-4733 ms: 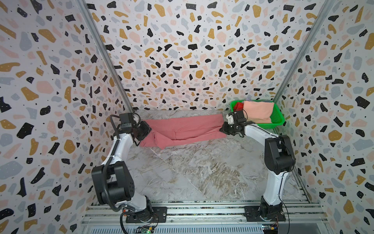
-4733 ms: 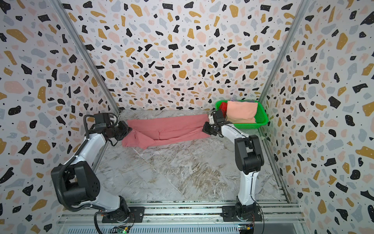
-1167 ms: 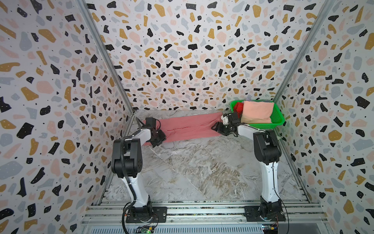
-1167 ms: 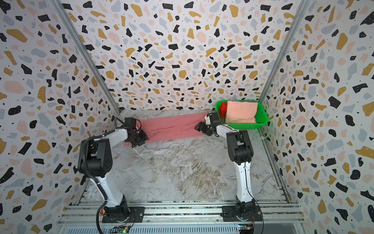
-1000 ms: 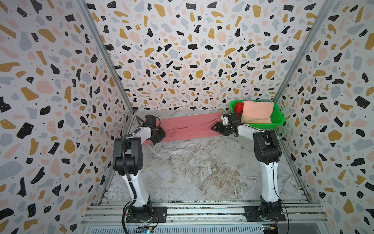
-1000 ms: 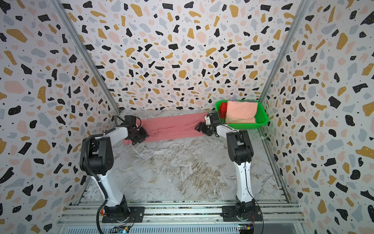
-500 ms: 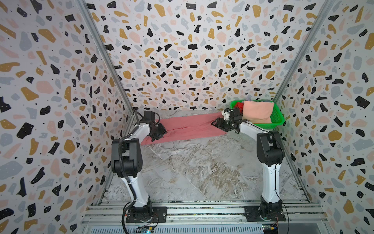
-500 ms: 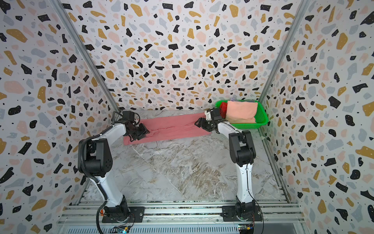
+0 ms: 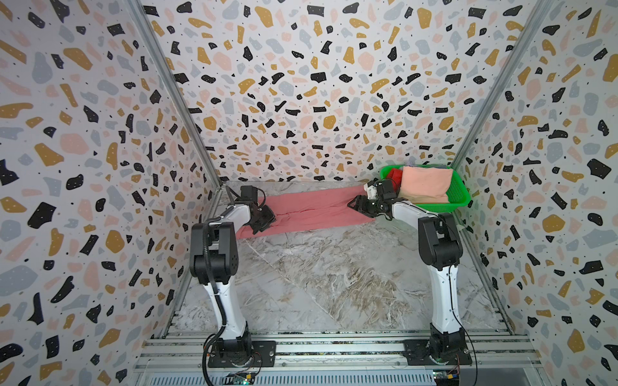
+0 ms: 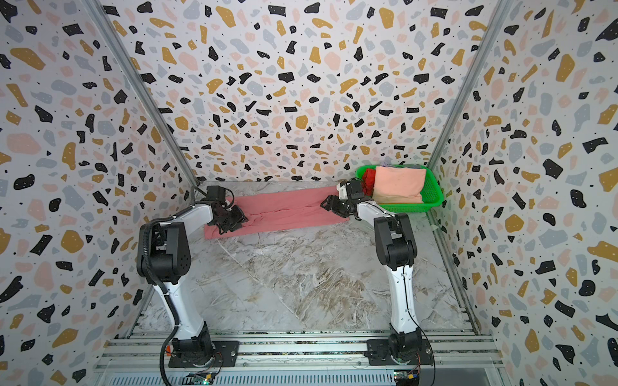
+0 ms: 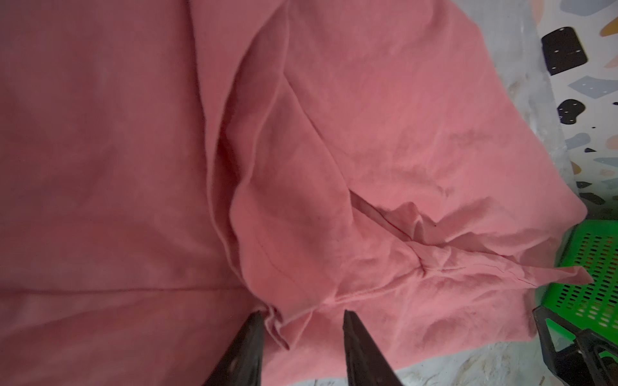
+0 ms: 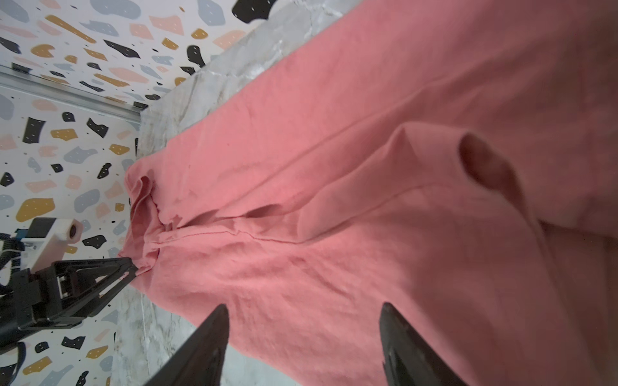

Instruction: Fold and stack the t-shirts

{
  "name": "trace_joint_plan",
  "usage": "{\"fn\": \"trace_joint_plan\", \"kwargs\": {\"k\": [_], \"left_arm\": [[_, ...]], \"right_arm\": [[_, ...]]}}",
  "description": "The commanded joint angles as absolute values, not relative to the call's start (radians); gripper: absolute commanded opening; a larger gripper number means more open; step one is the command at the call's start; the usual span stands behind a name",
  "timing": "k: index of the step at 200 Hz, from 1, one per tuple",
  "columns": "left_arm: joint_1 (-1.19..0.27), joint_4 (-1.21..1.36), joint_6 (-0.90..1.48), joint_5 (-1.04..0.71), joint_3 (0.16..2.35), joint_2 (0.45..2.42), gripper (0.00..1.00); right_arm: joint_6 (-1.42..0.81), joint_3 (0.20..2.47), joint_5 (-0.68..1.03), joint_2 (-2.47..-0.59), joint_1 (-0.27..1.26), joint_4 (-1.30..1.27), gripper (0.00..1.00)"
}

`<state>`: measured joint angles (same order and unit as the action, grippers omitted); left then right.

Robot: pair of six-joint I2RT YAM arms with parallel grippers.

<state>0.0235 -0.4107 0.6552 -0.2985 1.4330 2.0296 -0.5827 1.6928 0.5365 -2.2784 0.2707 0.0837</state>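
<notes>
1. In both top views the rose-pink t-shirt point(image 9: 311, 210) point(image 10: 287, 210) lies as one long band across the far part of the desk point(image 9: 317, 284) point(image 10: 301, 277). Its left end is near the left wall point(image 9: 100, 187) and its right end is just beside the green basket point(image 9: 457, 192) point(image 10: 431, 190) in the far right corner
2. The basket holds a folded peach t-shirt point(image 9: 424, 185) point(image 10: 398, 183), with a red t-shirt point(image 9: 394, 174) point(image 10: 369, 177) tucked at its left side
3. The top views place the left pincer point(image 9: 266, 219) point(image 10: 234, 220) over the band's left end and the right pincer point(image 9: 356, 204) point(image 10: 329, 204) over its right end, but they do not show the jaw gaps
4. The left wrist view shows the left pincer point(image 11: 302, 317) partly open, with a folded edge of the cloth lying between the tips and not pinched
5. The right wrist view shows the right pincer point(image 12: 304, 310) spread wide above the cloth, holding nothing
6. Only the wrist views show an overlapping flap and a stitched hem; from above the band shows a long crease along its middle
7. A thin strip of bare desk separates the band's far edge from the back wall point(image 9: 317, 100)
8. The near half of the desk, between the two arms, is open
</notes>
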Motion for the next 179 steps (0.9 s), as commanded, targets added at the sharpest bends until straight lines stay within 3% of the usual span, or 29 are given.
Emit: {"fn": "trace_joint_plan", "kwargs": {"k": [1, 14, 62, 131, 154, 179], "left_arm": [[0.028, -0.387, 0.663, -0.268, 1.443, 2.047, 0.38], [0.028, -0.385, 0.660, -0.249, 1.451, 2.059, 0.34], [0.016, -0.326, 0.680, -0.250, 1.465, 2.062, 0.00], [-0.034, -0.332, 0.594, -0.328, 1.689, 2.151, 0.00], [-0.046, -0.369, 0.497, -0.371, 1.835, 2.244, 0.29], [-0.039, -0.409, 0.453, -0.296, 1.928, 2.262, 0.37]], "right_arm": [[-0.574, 1.670, 0.529, -2.275, 0.276, 0.081, 0.71], [-0.572, 1.658, 0.529, -2.276, 0.276, 0.079, 0.71], [-0.571, 1.633, 0.517, -2.280, 0.276, 0.088, 0.70], [-0.566, 1.606, 0.511, -2.282, 0.276, 0.100, 0.70], [-0.563, 1.600, 0.512, -2.281, 0.276, 0.103, 0.70], [-0.557, 1.595, 0.510, -2.270, 0.275, 0.108, 0.70]]}}
